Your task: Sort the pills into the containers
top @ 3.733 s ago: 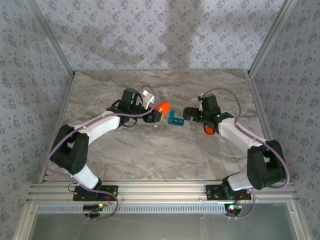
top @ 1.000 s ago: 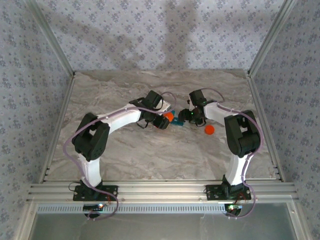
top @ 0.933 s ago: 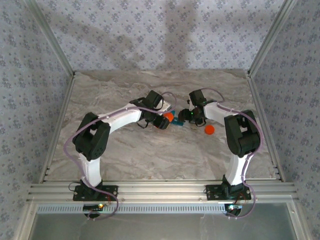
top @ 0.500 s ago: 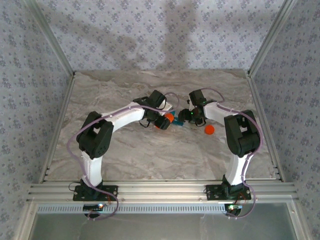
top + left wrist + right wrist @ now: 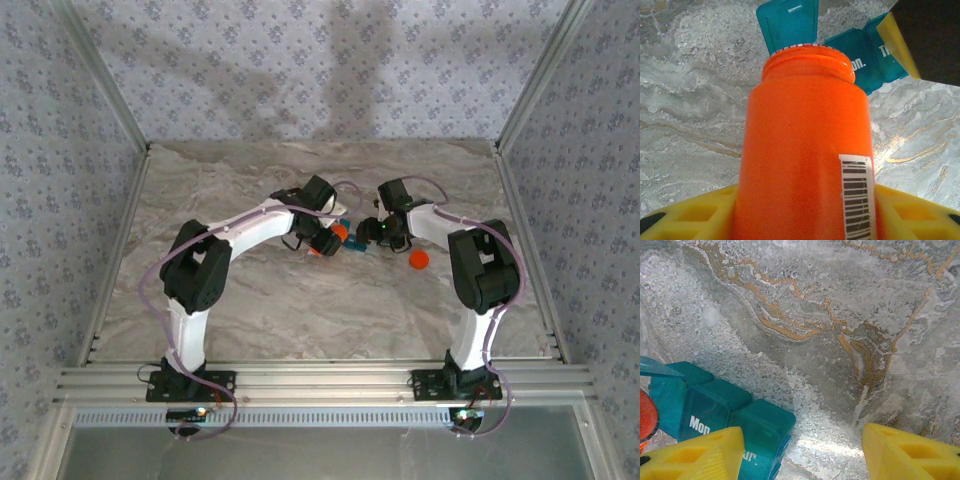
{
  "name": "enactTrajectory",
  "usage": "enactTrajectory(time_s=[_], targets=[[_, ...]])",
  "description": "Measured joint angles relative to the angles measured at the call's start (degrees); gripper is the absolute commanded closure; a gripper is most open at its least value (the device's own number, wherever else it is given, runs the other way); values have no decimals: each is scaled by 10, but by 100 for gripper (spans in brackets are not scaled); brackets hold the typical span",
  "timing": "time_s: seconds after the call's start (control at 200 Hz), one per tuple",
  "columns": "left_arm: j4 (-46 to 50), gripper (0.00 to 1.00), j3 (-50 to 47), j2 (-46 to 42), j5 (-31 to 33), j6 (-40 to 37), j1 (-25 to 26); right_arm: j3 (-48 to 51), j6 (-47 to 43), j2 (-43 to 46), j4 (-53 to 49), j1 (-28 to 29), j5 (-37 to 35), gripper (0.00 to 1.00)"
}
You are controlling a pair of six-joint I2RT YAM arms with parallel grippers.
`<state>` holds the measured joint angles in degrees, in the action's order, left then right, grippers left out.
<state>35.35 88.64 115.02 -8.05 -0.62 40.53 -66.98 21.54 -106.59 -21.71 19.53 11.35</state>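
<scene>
My left gripper (image 5: 807,196) is shut on the orange bottle (image 5: 807,145), whose open mouth points at the teal containers (image 5: 867,52). One container lid (image 5: 787,22) stands open just past the bottle's rim. From above, the bottle (image 5: 338,232) lies tilted against the containers (image 5: 352,242) at mid-table, between the left gripper (image 5: 322,240) and the right gripper (image 5: 373,233). The right gripper (image 5: 802,432) is open, its left finger (image 5: 695,455) over the closed end of the containers (image 5: 715,412), nothing between its pads. The pills are hidden.
An orange cap (image 5: 419,259) lies on the marble table (image 5: 300,310) just right of the right gripper. The right gripper's black and yellow finger (image 5: 920,40) stands close beside the bottle's mouth. Metal frame posts and patterned walls bound the table.
The left arm has shifted slightly right, bringing the bottle closer to the containers. The right arm has moved lower.
</scene>
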Motion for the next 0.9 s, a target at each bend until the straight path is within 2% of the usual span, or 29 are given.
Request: enactTrajectory(time_s=[0.9], targets=[[72, 100, 72, 39, 13, -14, 5, -2, 0, -2, 0, 0, 4, 35]])
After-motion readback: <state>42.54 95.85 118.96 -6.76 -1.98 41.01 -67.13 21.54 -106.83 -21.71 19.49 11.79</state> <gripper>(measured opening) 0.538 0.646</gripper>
